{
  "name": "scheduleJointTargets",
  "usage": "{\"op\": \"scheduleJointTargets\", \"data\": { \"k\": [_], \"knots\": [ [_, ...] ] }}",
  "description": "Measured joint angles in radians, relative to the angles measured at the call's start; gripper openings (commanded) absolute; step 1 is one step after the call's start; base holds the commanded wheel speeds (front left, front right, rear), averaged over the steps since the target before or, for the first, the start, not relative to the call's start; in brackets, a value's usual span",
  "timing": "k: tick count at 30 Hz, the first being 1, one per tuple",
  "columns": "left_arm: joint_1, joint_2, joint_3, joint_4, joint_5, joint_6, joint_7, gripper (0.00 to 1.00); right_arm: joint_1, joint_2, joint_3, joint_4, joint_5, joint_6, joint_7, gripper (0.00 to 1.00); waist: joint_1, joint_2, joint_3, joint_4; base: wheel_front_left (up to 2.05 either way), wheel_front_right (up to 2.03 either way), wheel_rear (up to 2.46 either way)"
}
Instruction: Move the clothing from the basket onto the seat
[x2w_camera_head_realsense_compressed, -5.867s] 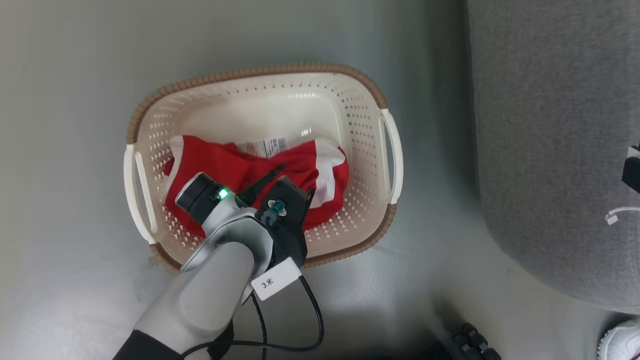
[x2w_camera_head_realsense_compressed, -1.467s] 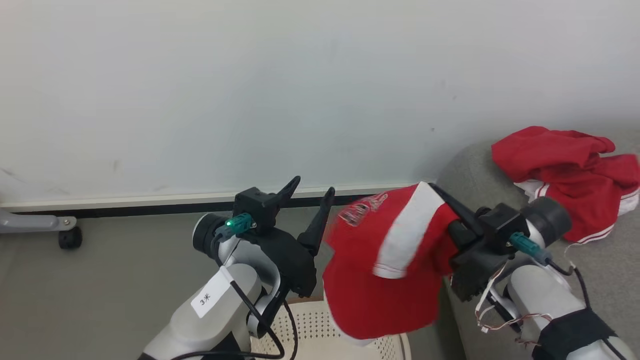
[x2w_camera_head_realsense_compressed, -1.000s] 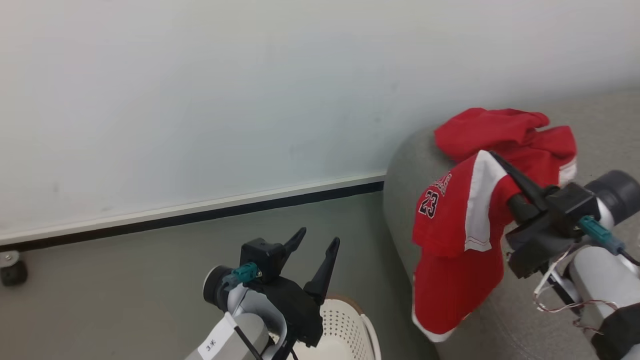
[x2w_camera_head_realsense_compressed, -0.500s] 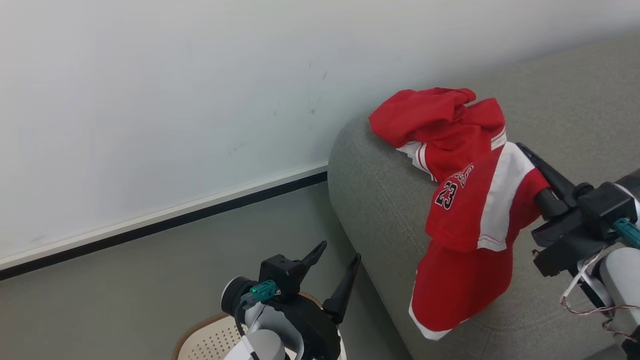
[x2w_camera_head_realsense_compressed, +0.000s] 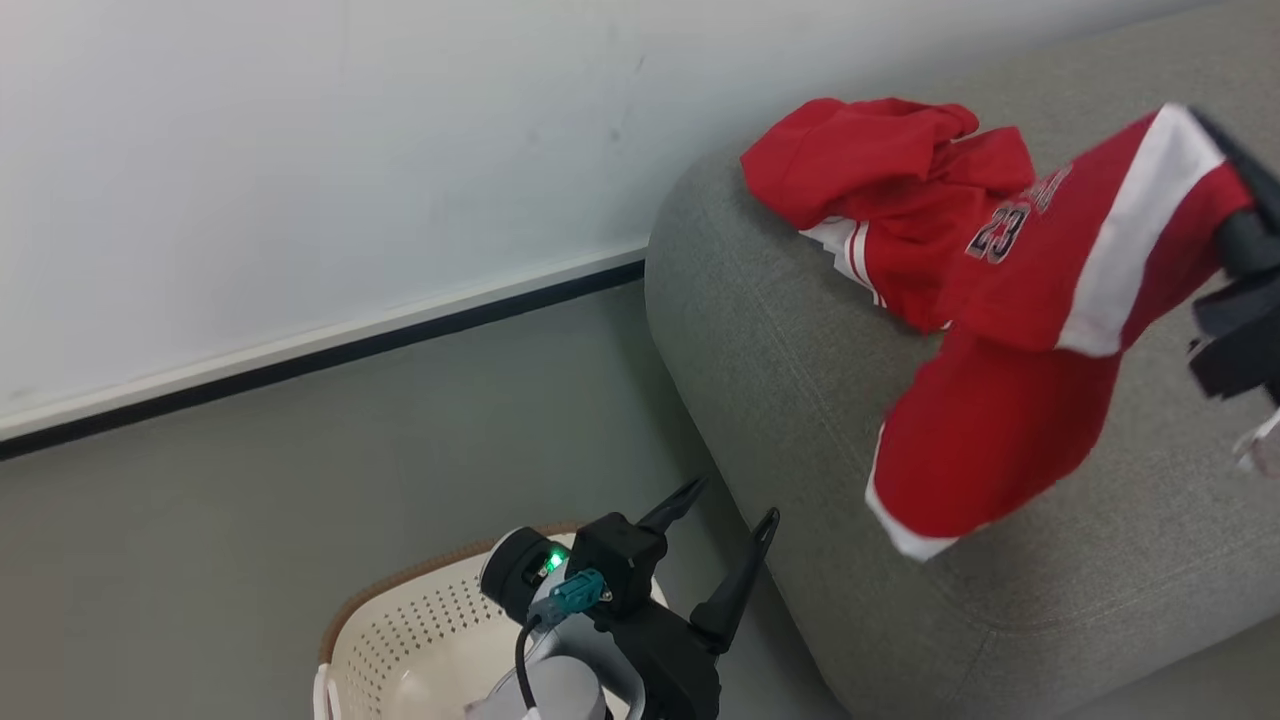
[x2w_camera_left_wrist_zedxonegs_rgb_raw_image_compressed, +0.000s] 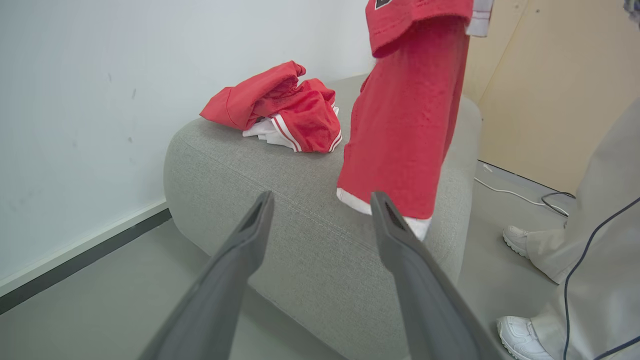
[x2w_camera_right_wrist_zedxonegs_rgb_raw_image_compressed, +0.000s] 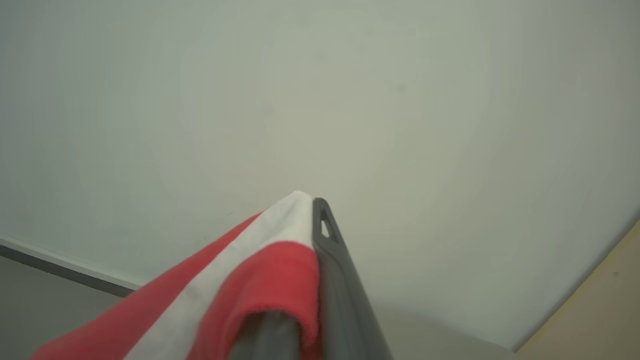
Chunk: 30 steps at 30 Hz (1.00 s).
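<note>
1. A grey upholstered seat (x2w_camera_head_realsense_compressed: 780, 330) takes up the right side of the head view. It stands against a pale wall (x2w_camera_head_realsense_compressed: 300, 150) on a grey floor (x2w_camera_head_realsense_compressed: 250, 520).
2. A crumpled garment (x2w_camera_head_realsense_compressed: 880, 160), red with thin white stripes, lies on top of the seat near its rounded corner. This piece has already been delivered.
3. The right hand (x2w_camera_right_wrist_zedxonegs_rgb_raw_image_compressed: 316, 225) is closed on a second piece, the numbered garment (x2w_camera_head_realsense_compressed: 1010, 420), which is red with a broad white band and a black "23". The fingers pinch it at the white band.
4. The numbered garment hangs from that grip in the air over the seat, just beside the crumpled garment. Whether its white hem touches the cushion cannot be told.
5. The left hand (x2w_camera_head_realsense_compressed: 732, 500) is open and holds nothing. It hovers above the basket and next to the seat's side, with its fingers pointing toward the seat.
6. The basket (x2w_camera_head_realsense_compressed: 420, 575), cream plastic with a brown rim, sits on the floor close to the seat. The part of its inside that shows is bare plastic, but the left arm covers much of it.
7. The task looks close to finished, with one garment down and the other carried to the seat. What seems left is to lower the numbered garment, let it go, and check the hidden part of the basket for more clothing.
8. In the left wrist view, a person's pale trouser leg (x2w_camera_left_wrist_zedxonegs_rgb_raw_image_compressed: 600, 225) and a white shoe (x2w_camera_left_wrist_zedxonegs_rgb_raw_image_compressed: 520, 240) are on the floor past the seat's far end, near a thin cable (x2w_camera_left_wrist_zedxonegs_rgb_raw_image_compressed: 520, 197).
</note>
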Motion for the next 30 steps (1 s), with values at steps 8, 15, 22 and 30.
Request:
{"op": "scheduleJointTargets", "data": {
  "k": [8, 15, 22, 30],
  "knots": [
    [-0.055, 0.032, -0.016, -0.071, 0.063, 0.000, 0.000, 1.00, -0.190, -0.094, -0.109, 0.061, 0.037, 0.000, 0.053, 0.00, 0.0001, 0.0000, 0.102, 0.033, 0.00, 0.00, 0.00],
    [-0.125, 0.035, -0.026, -0.145, 0.105, 0.000, 0.000, 1.00, -0.371, -0.146, -0.155, 0.194, 0.042, 0.000, 0.101, 0.00, 0.0001, 0.0000, 0.198, 0.077, 0.00, 0.00, 0.00],
    [-0.178, 0.050, -0.024, -0.205, 0.136, 0.000, 0.000, 1.00, -0.491, -0.116, -0.106, 0.275, -0.011, -0.003, 0.132, 0.00, 0.0000, 0.0001, 0.299, 0.125, 0.00, 0.00, 0.00],
    [-0.240, 0.070, -0.017, -0.256, 0.181, 0.011, 0.002, 1.00, -0.509, -0.032, -0.096, 0.393, -0.008, -0.030, 0.140, 0.00, 0.0001, 0.0002, 0.421, 0.165, 0.00, 0.00, 0.00]
  ]
}}
